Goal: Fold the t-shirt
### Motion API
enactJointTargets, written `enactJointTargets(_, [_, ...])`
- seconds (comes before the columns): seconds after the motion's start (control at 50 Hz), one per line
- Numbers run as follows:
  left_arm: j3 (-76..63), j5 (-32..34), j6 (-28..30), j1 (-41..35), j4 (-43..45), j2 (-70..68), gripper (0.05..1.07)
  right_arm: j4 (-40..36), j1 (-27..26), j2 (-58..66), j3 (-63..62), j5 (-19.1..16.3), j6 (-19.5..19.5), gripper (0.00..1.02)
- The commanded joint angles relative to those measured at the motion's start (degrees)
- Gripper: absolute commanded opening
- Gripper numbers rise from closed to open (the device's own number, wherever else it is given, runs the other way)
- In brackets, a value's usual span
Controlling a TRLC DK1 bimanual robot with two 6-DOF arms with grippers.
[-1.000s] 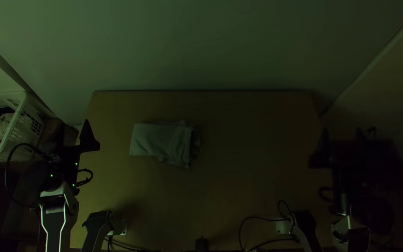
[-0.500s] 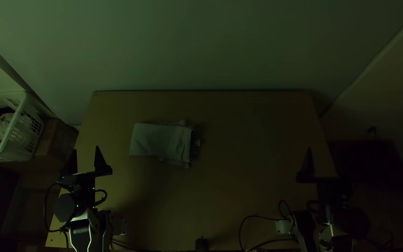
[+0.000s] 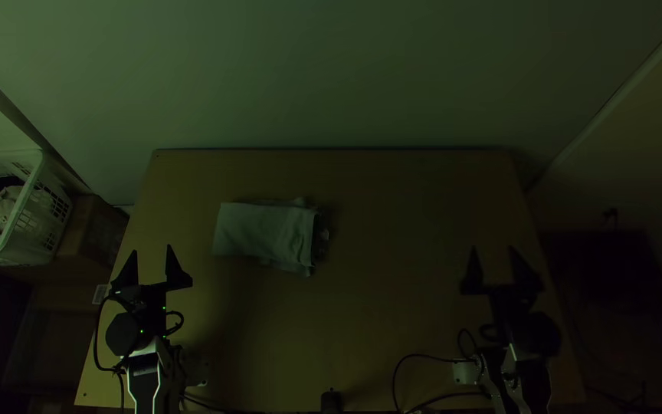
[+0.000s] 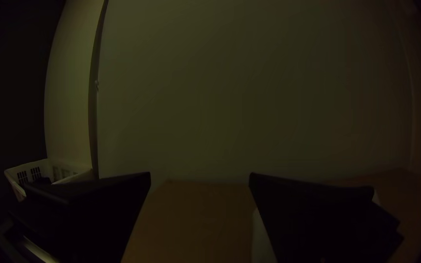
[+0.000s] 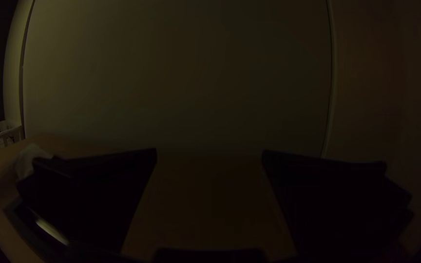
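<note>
1 white basket (image 3: 34, 224) holding cloth (image 3: 4, 205) stands beside 1 brown box (image 3: 95, 232).

Wooden table (image 3: 400, 230), folded t-shirt (image 3: 266, 231) lying left of centre

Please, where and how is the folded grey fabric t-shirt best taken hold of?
Probably grip the t-shirt by its straight short edge nearest the black left gripper, coming low from that side, one finger under. It lies flat; that edge looks neat, while the opposite end shows uneven layers.
</note>
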Motion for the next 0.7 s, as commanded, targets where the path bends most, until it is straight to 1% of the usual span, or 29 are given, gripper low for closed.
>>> enactJointTargets(0.0, [-2.90,-0.23,-0.33,-0.82,-2.15,-0.25,1.02,0.58,-0.23,-0.60,-3.45,0.48,3.96,0.99])
enactJointTargets(0.06, [-2.90,-0.23,-0.42,-1.35,-4.17,-0.25,1.02,-0.39,-0.49,-0.60,-4.59,0.39,5.19,0.99])
enactJointTargets(0.16, [-2.55,0.38,-1.83,-3.10,-7.60,-0.25,1.02,-1.09,-1.29,-0.60,-6.79,0.39,12.66,0.99])
enactJointTargets(0.24, [-2.55,0.65,-1.83,-4.77,-7.86,-0.08,1.02,-2.41,-0.41,-0.52,-7.23,0.39,15.30,0.99])
enactJointTargets(0.32, [-2.55,0.65,-1.83,-5.56,-7.95,0.01,1.02,-3.20,-0.85,-0.43,-7.05,0.39,18.55,0.99])
enactJointTargets(0.38, [-2.55,0.65,-1.83,-5.56,-7.95,0.01,1.02,-4.26,-1.11,-0.34,-6.97,0.48,18.37,0.99])
enactJointTargets(0.68, [-2.55,0.65,-1.83,-5.39,-7.95,-0.08,1.02,-4.26,-1.11,-0.34,-6.97,0.48,18.37,0.99])
